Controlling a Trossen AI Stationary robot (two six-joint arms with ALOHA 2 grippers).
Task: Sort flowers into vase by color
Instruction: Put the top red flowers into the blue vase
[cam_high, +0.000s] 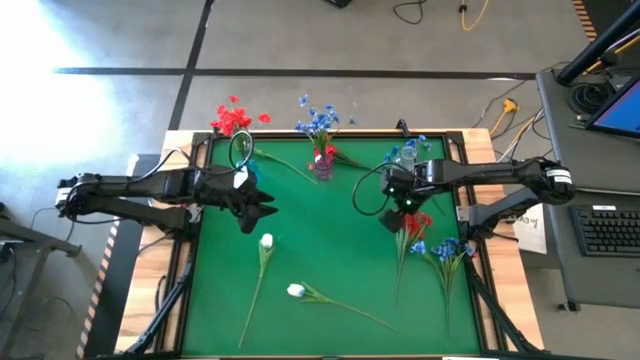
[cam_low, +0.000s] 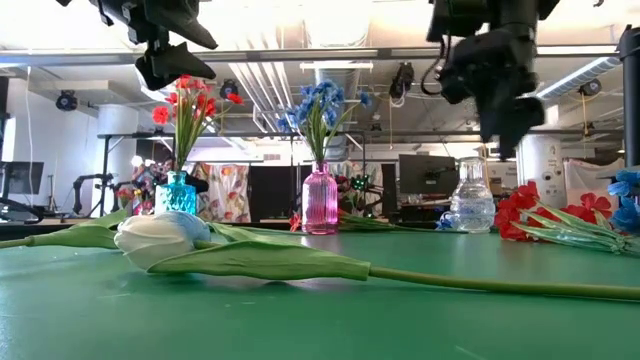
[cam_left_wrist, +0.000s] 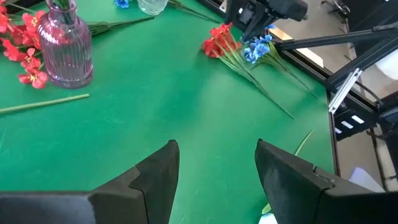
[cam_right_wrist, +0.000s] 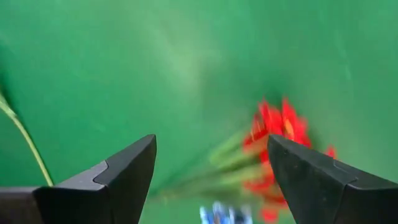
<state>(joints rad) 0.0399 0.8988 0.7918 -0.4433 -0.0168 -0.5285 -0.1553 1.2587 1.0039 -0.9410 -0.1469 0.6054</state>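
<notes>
- No words, numbers, labels or signs can be read in any of the pictures.
- A white sheet (cam_high: 530, 228) hangs at the right side of the table (cam_high: 300, 250). It has dark marks on it, but they are too small to read.
- A laptop screen (cam_high: 622, 108) glows blue at the far right. No letters can be made out on it.
- Screens (cam_low: 425, 178) stand in the room behind the table. Nothing on them can be read.
</notes>
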